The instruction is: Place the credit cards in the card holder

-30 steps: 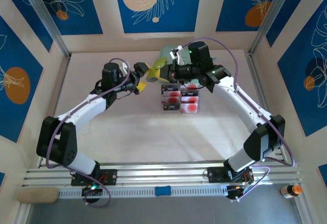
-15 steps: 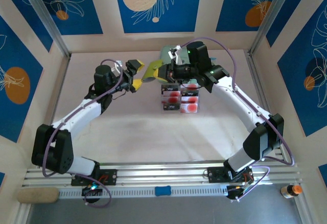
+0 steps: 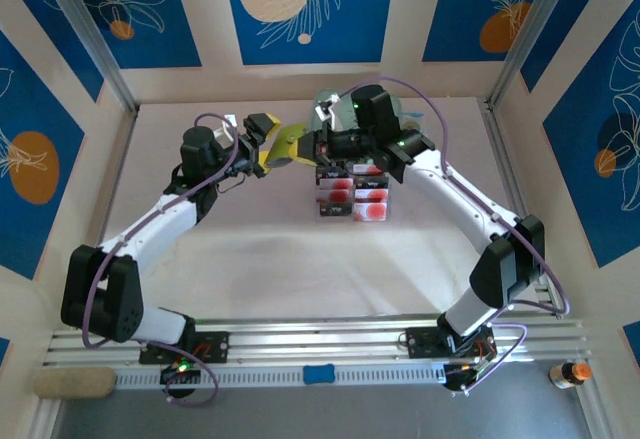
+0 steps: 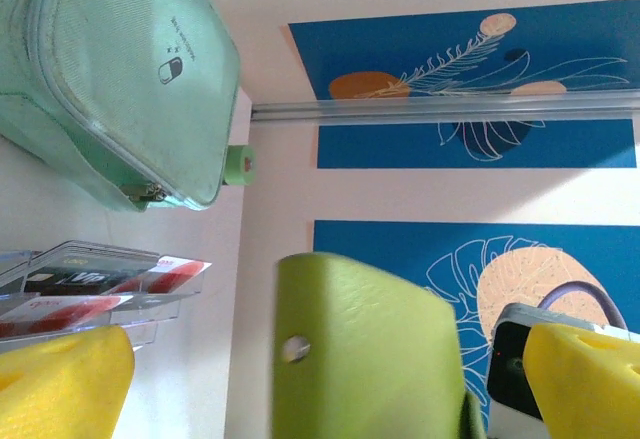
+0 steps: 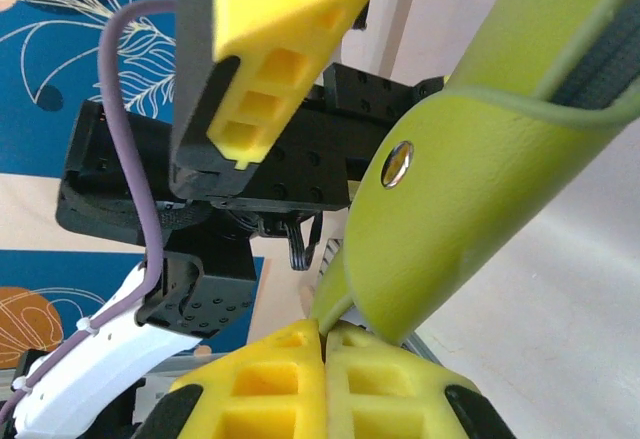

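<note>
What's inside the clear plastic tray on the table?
Several credit cards with red circles, lying in its compartments. The right arm overlaps the tray at its far edge, so that part is hidden.

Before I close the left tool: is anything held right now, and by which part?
The right tool is shut on the olive-green card holder, pinching it by one thin edge. The left tool stands open astride its free end, holding nothing.

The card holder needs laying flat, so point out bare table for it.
Bare: the wide stretch of table from the clear tray to the near rail. Crowded: far middle, where left gripper, right gripper, card holder and mint case bunch.
</note>
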{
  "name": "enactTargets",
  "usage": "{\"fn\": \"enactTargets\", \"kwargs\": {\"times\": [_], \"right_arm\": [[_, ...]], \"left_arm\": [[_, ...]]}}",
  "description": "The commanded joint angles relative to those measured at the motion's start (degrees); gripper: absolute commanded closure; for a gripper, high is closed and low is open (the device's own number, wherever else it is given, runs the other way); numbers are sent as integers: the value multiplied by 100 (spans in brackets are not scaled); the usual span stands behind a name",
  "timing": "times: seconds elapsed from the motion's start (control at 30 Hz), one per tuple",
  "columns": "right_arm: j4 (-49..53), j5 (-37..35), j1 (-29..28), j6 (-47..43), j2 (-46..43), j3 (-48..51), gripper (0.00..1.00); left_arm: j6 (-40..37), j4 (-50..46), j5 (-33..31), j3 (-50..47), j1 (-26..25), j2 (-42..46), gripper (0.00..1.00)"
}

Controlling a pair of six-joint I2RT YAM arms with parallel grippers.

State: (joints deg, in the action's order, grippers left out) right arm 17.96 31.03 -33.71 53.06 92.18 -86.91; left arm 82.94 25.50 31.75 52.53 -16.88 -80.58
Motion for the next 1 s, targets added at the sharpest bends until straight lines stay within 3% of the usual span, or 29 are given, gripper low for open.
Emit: {"fn": "enactTargets", "kwargs": {"times": [0.0,0.43,0.97], "right_arm": [[-160,218,-109,41,107,-300,100],[-220,215,-136,24,67,-6,100],[-299,228,-4,54,-57,310,100]], "left_arm": [[121,457,187,29,62,-77,0],[618,1520,227,-309,170,-125,24],[586,1672,312,-382,236,-143,48]]}}
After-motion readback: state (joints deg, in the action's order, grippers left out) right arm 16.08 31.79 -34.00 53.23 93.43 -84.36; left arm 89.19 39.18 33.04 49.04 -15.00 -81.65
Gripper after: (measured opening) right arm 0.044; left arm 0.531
